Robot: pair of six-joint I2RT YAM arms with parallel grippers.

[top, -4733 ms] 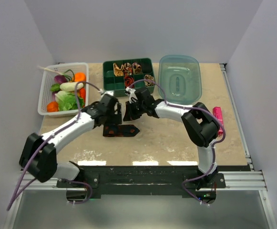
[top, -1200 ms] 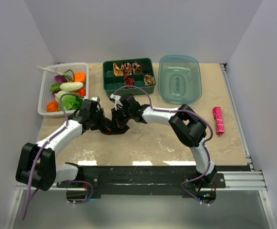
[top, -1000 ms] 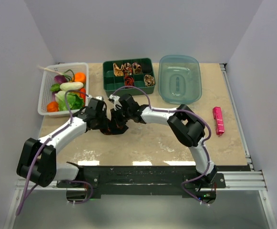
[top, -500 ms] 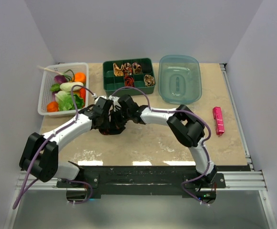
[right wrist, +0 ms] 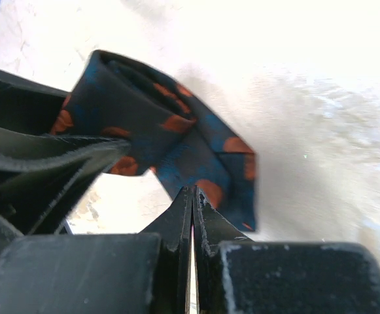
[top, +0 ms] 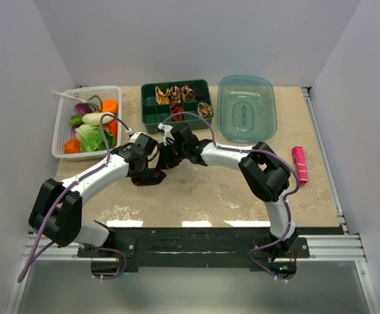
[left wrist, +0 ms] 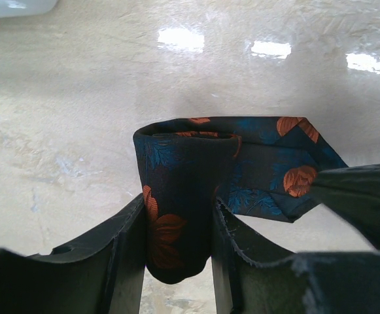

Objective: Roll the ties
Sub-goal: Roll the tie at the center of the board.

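Note:
The black tie with orange-red spots point(left wrist: 176, 196) is rolled into a coil, and its pointed tail point(left wrist: 281, 176) lies flat on the table. My left gripper point(left wrist: 176, 252) is shut on the coil and holds it between both fingers. In the top view, the tie point(top: 145, 179) sits under the left gripper point(top: 149, 171). My right gripper point(right wrist: 193, 191) is shut with nothing between its jaws. Its tips are at the edge of the tie's tail point(right wrist: 196, 157). It sits just right of the left gripper point(top: 166, 159). Several coiled ties point(top: 176, 95) fill the green box.
The green divided box point(top: 152, 111) stands at the back centre. A white basket point(top: 64, 131) of toy vegetables is at the back left. A clear blue tub point(top: 245, 108) is at the back right. A pink bar point(top: 299, 165) lies at the right.
The tie's flat stretch has shortened into a coil in the left gripper. Over the last second both grippers moved a little right and back, staying close together.

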